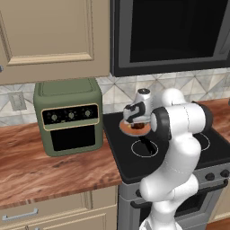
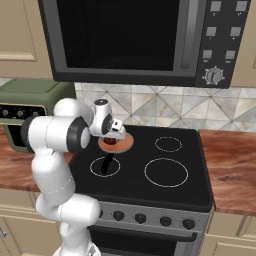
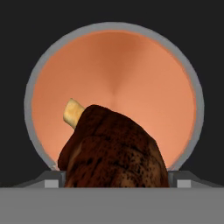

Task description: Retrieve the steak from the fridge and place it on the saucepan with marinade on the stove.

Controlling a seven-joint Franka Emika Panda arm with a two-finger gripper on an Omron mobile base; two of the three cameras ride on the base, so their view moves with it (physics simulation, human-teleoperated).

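The pincer point(image 2: 116, 131), jaws apart around the steak point(image 3: 114, 148), hangs over the marinade point(image 3: 118, 83) in the saucepan point(image 1: 134, 128) on the stove point(image 2: 190, 180); dropped off-centre, it could splash or tip the pan

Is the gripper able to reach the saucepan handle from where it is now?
Probably yes. The gripper holds the steak just above the saucepan on the stove; the black handle sticks out toward the robot with nothing lying over it. The steak hangs over the marinade.
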